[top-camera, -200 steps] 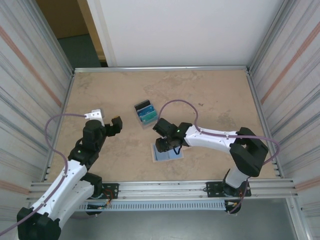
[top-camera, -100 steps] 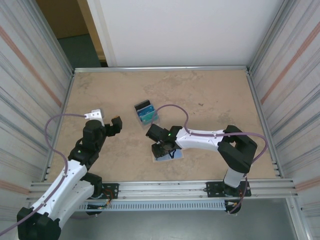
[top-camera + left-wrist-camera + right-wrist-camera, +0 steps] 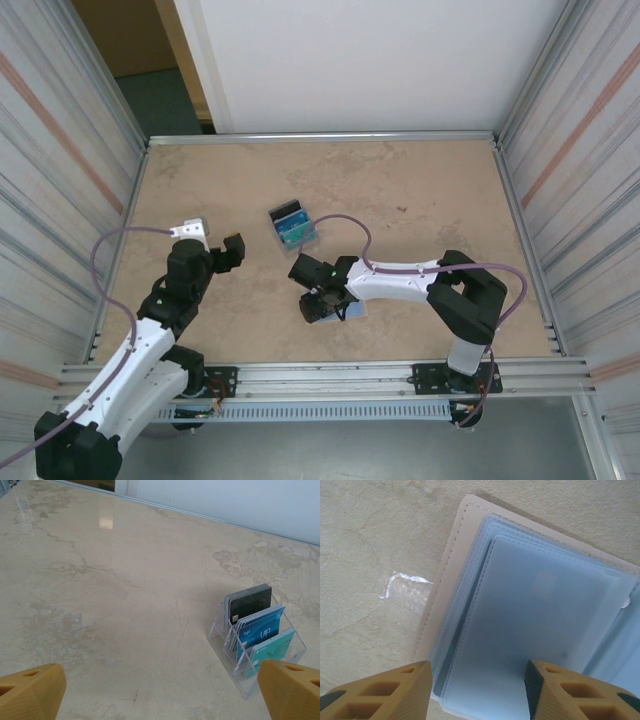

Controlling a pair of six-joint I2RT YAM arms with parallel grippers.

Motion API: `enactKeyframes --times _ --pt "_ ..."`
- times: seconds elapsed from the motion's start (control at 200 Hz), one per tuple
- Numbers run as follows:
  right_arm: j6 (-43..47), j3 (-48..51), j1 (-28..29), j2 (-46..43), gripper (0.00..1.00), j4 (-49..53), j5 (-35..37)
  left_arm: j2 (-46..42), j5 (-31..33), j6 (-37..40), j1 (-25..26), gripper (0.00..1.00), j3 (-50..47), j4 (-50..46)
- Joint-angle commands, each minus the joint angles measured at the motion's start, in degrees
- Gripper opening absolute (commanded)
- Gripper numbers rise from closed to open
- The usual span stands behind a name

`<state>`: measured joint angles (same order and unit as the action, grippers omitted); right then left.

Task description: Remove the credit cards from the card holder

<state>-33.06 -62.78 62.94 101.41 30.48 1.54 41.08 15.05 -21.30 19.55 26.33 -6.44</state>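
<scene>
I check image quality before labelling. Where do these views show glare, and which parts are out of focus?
Left wrist view: a bright glare patch on the table, upper left; the credit cards sharp, the orange fingertips at the corners soft. Right wrist view: the card holder close and slightly hazy, stitching visible. Top external view: evenly lit.

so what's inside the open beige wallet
Stacked frosted pale blue plastic sleeves lie inside the flat beige card wallet. A faint squarish patch shows through the top one; whether anything sits inside them is covered.
</scene>
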Motion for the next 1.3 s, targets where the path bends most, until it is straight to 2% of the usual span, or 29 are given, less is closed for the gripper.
enactKeyframes --times 0.0,0.135,0.491,0.697,0.842,1.092,1.193,1.293 --pt "-1.84 0.06 0.33 1.48 0.52 0.60 0.61 0.22 0.16 -0.84 -0.30 0.99 -0.14 -0.23" --pt "-1.83 1.16 0.29 1.76 0.48 0.39 1.44 0.17 -0.03 -1.01 -0.30 0.99 -0.11 -0.24" --pt "-1.66 1.69 0.92 3.38 0.46 2.56 5.24 -0.15 0.08 -0.96 -0.30 0.99 0.22 -0.76" --pt "-1.82 1.94 0.78 3.47 0.37 2.37 5.49 -0.45 -0.49 -0.41 -0.30 0.99 0.59 -1.22" --pt "-1.66 1.40 0.45 2.20 0.24 2.48 6.49 -0.84 -2.30 1.31 -0.26 0.99 1.09 -1.42" --pt "-1.66 1.08 0.39 -1.65 0.13 2.20 8.44 -2.12 -4.38 2.87 -0.24 0.99 1.67 -1.38" --pt "-2.13 1.60 0.35 -3.39 0.11 2.63 9.71 -2.51 -5.37 3.81 0.11 0.99 1.80 -1.13" --pt "-2.74 2.47 -0.05 -5.19 0.14 2.91 10.56 -2.73 -4.71 4.92 1.47 0.99 1.82 -0.32"
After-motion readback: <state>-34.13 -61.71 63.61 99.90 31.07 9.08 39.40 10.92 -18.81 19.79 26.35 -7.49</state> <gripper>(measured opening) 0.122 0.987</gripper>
